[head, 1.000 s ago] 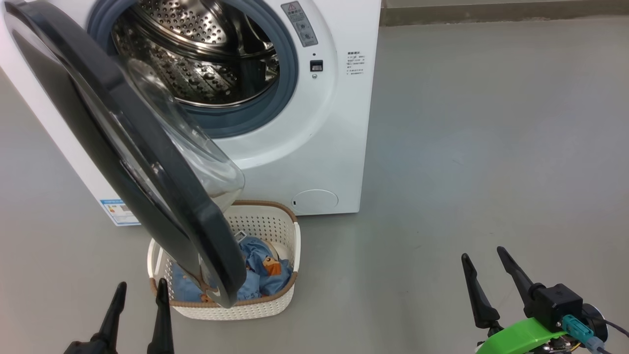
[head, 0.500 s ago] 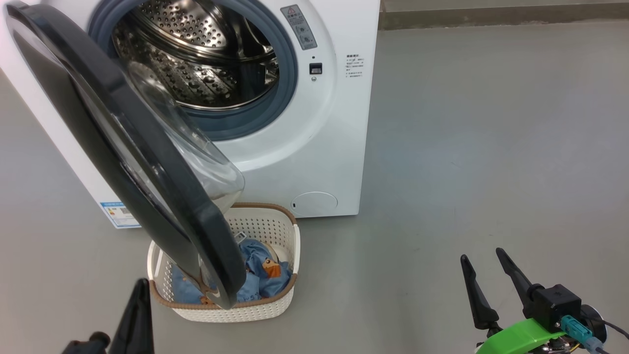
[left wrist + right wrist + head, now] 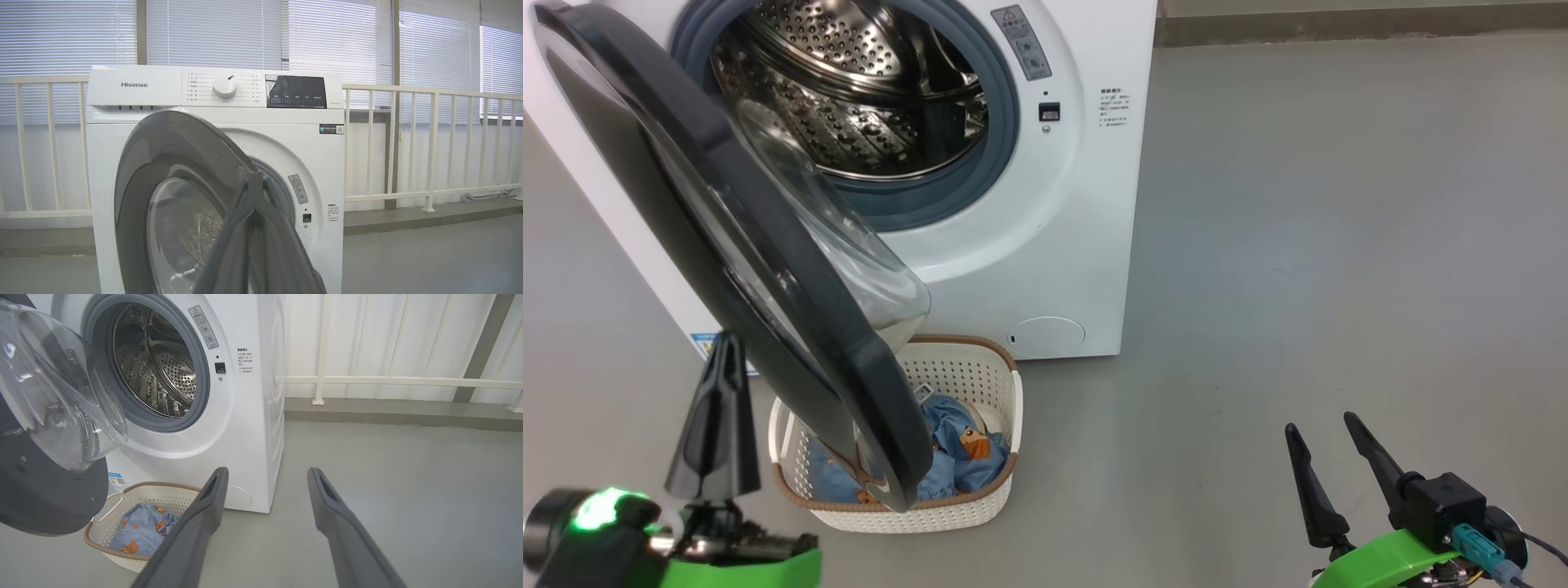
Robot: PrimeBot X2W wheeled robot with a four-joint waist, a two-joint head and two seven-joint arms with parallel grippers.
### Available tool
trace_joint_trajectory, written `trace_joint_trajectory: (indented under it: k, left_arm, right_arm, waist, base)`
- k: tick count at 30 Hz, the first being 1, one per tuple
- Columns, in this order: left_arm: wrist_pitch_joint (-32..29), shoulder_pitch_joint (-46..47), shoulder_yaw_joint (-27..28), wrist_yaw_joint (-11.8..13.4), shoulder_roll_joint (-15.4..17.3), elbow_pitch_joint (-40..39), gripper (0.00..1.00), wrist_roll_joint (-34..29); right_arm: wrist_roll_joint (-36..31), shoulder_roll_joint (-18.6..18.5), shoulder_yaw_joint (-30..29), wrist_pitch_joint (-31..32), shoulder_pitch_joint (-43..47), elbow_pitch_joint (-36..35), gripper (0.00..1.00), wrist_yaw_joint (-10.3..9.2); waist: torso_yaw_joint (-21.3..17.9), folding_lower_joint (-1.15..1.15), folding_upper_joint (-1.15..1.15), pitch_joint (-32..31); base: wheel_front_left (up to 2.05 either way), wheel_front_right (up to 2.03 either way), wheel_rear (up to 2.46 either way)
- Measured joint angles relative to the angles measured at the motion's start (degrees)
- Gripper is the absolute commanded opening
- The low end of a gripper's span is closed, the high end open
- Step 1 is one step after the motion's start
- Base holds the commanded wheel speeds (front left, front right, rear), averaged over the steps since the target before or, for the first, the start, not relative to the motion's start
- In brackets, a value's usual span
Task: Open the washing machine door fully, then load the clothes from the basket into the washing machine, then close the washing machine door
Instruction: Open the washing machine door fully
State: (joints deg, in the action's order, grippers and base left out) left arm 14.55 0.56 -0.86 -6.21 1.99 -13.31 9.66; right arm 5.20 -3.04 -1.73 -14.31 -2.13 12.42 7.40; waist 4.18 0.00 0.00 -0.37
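Grey floor (image 3: pixel 1298 245), left claw (image 3: pixel 724 353) upright, pinched shut

A sparse, lab-like indoor room: a Hisense washing machine (image 3: pixel 286 134) stands on a bare grey floor (image 3: pixel 1339 204), backed by a white railing (image 3: pixel 430 147) and window blinds (image 3: pixel 339 36).

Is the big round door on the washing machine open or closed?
Open. The door sticks out over the basket, and you can see the shiny drum inside the washing machine.
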Motion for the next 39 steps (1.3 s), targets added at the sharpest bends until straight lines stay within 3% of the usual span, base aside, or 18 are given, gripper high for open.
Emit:
trace_joint_trajectory:
  k: [12,23,39]
  left_arm:
    - [0.18,2.45,-10.44,-0.68,0.05,-5.16,0.00,-0.97]
    - [0.16,3.48,-23.17,-1.10,0.25,1.38,0.00,-0.91]
    - [0.15,3.43,-25.19,-1.10,0.67,13.13,0.00,0.74]
  right_arm:
    - [0.42,0.05,0.67,0.00,0.00,0.40,1.00,0.00]
    - [0.52,0.07,0.75,0.00,-0.02,0.65,1.00,0.00]
    - [1.16,-0.01,0.77,0.00,-0.13,0.83,1.00,0.00]
  waist:
    - [-0.64,0.00,0.00,0.35]
    - [-1.44,0.00,0.00,1.31]
    - [-2.10,0.00,0.00,2.51]
  base:
    - [0.00,0.00,0.00]
    - [0.00,0.00,0.00]
    - [0.00,0.00,0.00]
